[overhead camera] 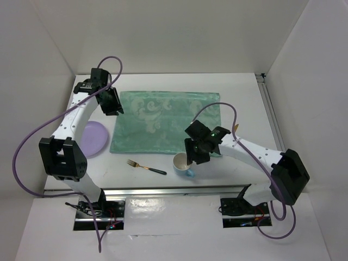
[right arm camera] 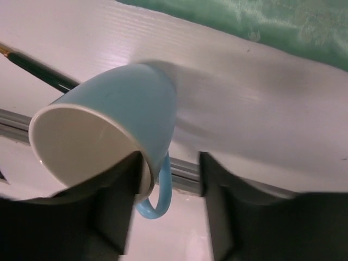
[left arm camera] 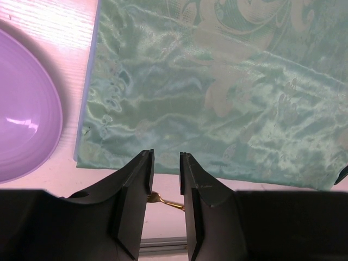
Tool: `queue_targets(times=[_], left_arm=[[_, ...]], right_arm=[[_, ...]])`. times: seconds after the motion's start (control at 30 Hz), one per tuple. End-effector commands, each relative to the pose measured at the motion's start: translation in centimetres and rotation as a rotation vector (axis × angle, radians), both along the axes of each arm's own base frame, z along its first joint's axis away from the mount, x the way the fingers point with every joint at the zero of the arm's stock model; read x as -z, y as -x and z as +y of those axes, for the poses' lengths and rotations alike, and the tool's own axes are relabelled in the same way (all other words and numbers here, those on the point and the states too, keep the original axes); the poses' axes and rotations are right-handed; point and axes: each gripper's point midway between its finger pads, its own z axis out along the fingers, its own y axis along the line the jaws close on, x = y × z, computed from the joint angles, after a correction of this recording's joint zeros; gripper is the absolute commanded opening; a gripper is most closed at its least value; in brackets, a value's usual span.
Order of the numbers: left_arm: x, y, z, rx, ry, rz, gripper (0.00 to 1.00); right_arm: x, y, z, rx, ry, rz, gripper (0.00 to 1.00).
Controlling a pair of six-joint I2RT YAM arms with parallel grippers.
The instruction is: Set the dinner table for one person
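Two sets of fingers show. Near the front rail of the big flat white bench (overhead camera: 179, 81), the right fingers (right arm camera: 117, 217) are spread apart. One touches the rim of the light blue cup (right arm camera: 119, 109), with the cup's handle in the gap, not squeezed. A gold fork with a dark handle (overhead camera: 145, 166) lies beside it. Farther back, the left fingers (left arm camera: 133, 201) hang a little apart, holding nothing, over the shiny green patterned cloth (left arm camera: 217, 109), beside a round purple plate (left arm camera: 22, 125).

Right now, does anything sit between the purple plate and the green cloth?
Nothing visible does; the plate lies just left of the cloth, with only the left gripper hanging above that edge.
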Motion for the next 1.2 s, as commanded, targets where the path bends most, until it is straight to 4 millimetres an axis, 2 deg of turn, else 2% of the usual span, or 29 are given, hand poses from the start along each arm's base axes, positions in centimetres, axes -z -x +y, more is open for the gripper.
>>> queue_targets(times=[0.0,0.03,0.07,0.13,0.17,0.23,0.27,0.33,0.37,0.43,0.47,0.53,0.57,0.63,0.67,0.7,0.8,0.83,1.03,1.1,1.13,1.17], left_arm=[[-1.1,0.5,-0.3,0.032,0.005,-0.031,0.43],[-0.8,0.6,-0.3,0.032,0.004,-0.021,0.43],[-0.8,0.6,-0.3,0.032,0.004,-0.021,0.43],[-0.8,0.6,-0.3,0.032,0.004,-0.021,0.43],[-0.8,0.6,-0.3,0.032,0.004,-0.021,0.43],[-0.7,0.7,-0.3,0.032,0.005,-0.029,0.43],[-0.2,0.9,-0.4,0.022,0.01,-0.014,0.43],[0.2,0.9,-0.4,0.014,0.015,-0.01,0.43],[0.1,0.9,-0.5,0.002,0.022,-0.008,0.43],[0.5,1.1,-0.3,-0.015,0.019,0.004,0.43],[0.2,1.1,-0.4,-0.026,0.025,-0.004,0.43],[0.5,1.3,-0.4,-0.035,0.03,0.008,0.43],[0.4,1.4,-0.8,-0.008,0.05,-0.002,0.41],[0.6,1.7,-1.0,-0.002,0.059,-0.002,0.4],[0.0,1.6,-1.0,-0.001,0.061,-0.024,0.4],[0.6,1.9,-1.0,-0.002,0.06,-0.009,0.4],[1.0,2.3,-0.6,-0.012,0.042,-0.002,0.4],[1.0,2.3,-0.6,-0.012,0.042,-0.001,0.4],[1.4,2.7,-0.5,-0.017,0.033,0.016,0.4],[1.4,2.6,-0.2,-0.024,0.022,0.015,0.4],[2.2,2.8,-0.2,-0.024,0.021,0.037,0.4],[2.2,2.8,0.0,-0.031,0.009,0.036,0.4]], right_arm=[[-0.6,-1.7,1.4,0.031,-0.03,-0.055,0.49],[-0.7,-2.1,1.6,0.048,-0.027,-0.06,0.38],[-1.5,-2.6,1.4,0.06,-0.01,-0.083,0.18],[-2.5,-2.9,0.6,0.099,0.03,-0.092,0.0],[-4.1,-4.2,0.7,0.119,0.039,-0.144,0.0],[-5.9,-6.1,0.0,0.153,0.057,-0.186,0.0],[-7.7,-8.0,-1.1,0.197,0.081,-0.217,0.0],[-9.4,-10.4,-2.2,0.229,0.105,-0.253,0.0],[-10.8,-13.2,-3.3,0.286,0.104,-0.281,0.0],[-11.5,-16.1,-4.9,0.328,0.122,-0.297,0.0],[-12.0,-19.1,-6.4,0.391,0.115,-0.31,0.0],[-12.0,-21.9,-7.8,0.441,0.111,-0.306,0.0],[-11.9,-24.7,-8.9,0.467,0.101,-0.321,0.0],[-11.3,-26.9,-9.4,0.482,0.075,-0.301,0.0],[-11.1,-28.2,-9.9,0.498,0.067,-0.303,0.0],[-10.5,-30.0,-10.5,0.519,0.074,-0.297,0.0],[-9.7,-32.3,-11.4,0.549,0.084,-0.301,0.0],[-9.3,-33.7,-11.9,0.563,0.073,-0.302,0.0],[-6.9,-35.8,-14.7,0.615,0.059,-0.268,0.0],[-5.8,-36.0,-14.7,0.614,0.065,-0.255,0.0],[-5.2,-36.1,-15.2,0.614,0.075,-0.247,0.0],[-4.1,-36.0,-15.1,0.609,0.074,-0.228,0.0]])
